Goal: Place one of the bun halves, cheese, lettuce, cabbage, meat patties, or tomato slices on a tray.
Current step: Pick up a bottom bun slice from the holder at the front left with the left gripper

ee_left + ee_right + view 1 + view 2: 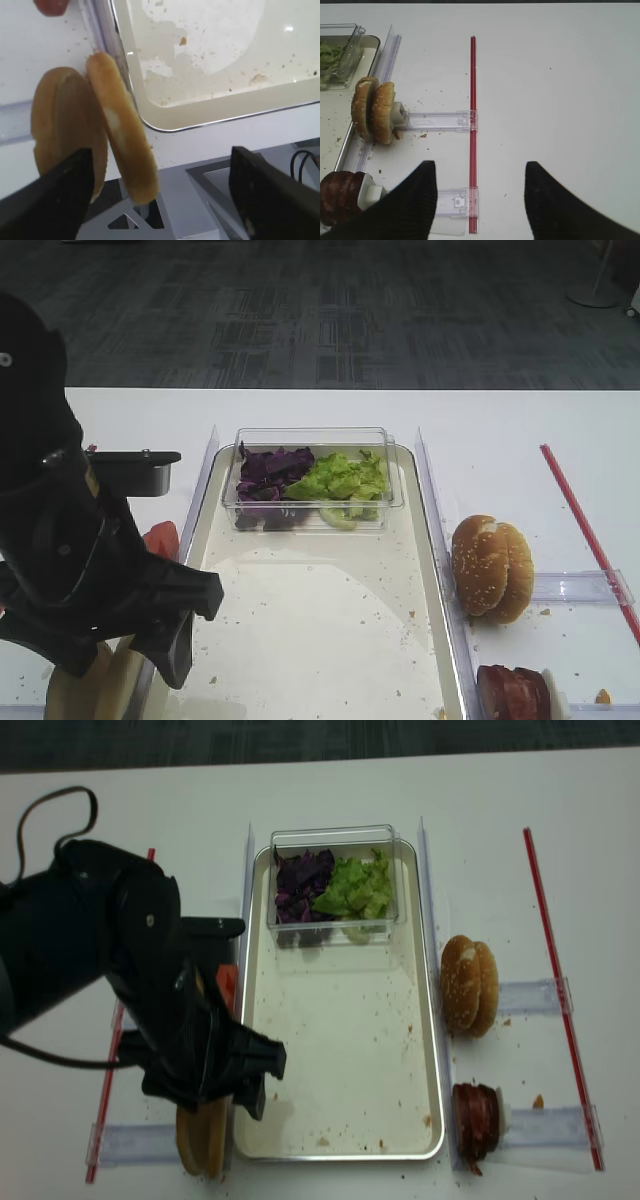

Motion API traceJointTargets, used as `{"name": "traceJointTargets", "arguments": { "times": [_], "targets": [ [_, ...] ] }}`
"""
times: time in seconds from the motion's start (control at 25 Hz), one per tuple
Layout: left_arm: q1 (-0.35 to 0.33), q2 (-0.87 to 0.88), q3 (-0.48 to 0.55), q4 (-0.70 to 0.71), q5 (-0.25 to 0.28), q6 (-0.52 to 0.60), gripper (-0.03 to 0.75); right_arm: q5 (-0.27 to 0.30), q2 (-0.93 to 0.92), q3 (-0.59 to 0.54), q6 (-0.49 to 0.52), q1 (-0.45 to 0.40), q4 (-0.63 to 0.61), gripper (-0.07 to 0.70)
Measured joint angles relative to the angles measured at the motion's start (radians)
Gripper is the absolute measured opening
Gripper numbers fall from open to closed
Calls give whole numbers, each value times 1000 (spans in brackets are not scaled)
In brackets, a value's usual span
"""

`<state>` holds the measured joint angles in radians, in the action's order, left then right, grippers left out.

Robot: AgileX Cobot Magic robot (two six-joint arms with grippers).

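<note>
Clearly the left gripper [160, 190], fingers apart, is the nearer one: the bun halves [95, 132] stand on edge between them, just off the tray [210, 107] rim, long axis running toward the camera.

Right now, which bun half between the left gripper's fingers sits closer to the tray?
The paler, tilted bun half, leaning toward the tray. The browner bun half stands behind it, farther from the rim.

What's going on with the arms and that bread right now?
Left gripper jaws open, straddling the bun halves. Right gripper jaws open, idle. Tray bare except for the container of cabbage and lettuce at its far end, nothing blocking.
</note>
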<state>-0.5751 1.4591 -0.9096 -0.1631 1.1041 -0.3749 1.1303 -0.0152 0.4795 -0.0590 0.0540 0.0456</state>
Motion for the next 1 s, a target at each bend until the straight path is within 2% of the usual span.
{"name": "traceJointTargets", "arguments": {
  "times": [0.4,1.0],
  "targets": [
    [0,66,0,-6,-25,12,512,0,0,0,0,0,0,426],
    [0,66,-2,-6,-29,18,431,0,0,0,0,0,0,426]
  ]
}}
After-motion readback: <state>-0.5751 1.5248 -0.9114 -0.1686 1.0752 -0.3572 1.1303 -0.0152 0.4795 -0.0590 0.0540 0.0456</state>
